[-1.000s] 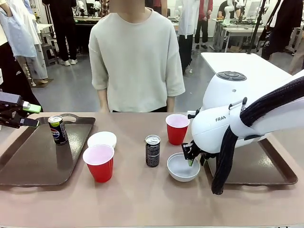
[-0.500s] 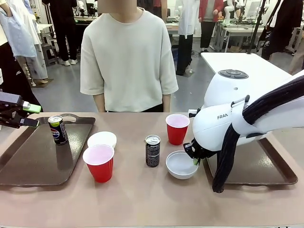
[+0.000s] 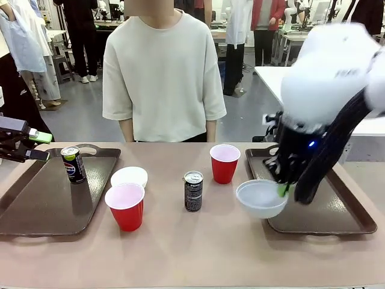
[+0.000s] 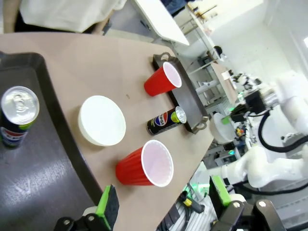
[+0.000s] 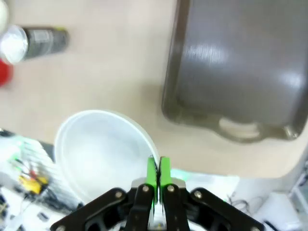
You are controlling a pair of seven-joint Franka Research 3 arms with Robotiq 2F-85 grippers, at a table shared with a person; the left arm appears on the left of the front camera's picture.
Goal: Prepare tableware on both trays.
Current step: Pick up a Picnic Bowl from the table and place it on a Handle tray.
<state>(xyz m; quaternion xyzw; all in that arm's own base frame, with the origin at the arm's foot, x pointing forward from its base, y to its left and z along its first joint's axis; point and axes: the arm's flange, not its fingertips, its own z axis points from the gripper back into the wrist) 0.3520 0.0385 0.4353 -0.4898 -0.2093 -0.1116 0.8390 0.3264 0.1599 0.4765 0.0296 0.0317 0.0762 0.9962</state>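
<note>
A small white bowl [image 3: 260,197] hangs tilted at the near left corner of the right tray [image 3: 343,212]. My right pincer [image 3: 281,190] pinches its rim, likely to carry it in. My left pincer [image 3: 37,146] hovers spread beside the left tray [image 3: 42,205].

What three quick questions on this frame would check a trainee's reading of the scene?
1. True or false: the right gripper pinches the rim of a white bowl.
2. How many red cups stand on the bare table?
3. What stands on the left tray? A: a red cup. B: a soda can. C: a bowl.
Key: 1 true; 2 two; 3 B.
</note>
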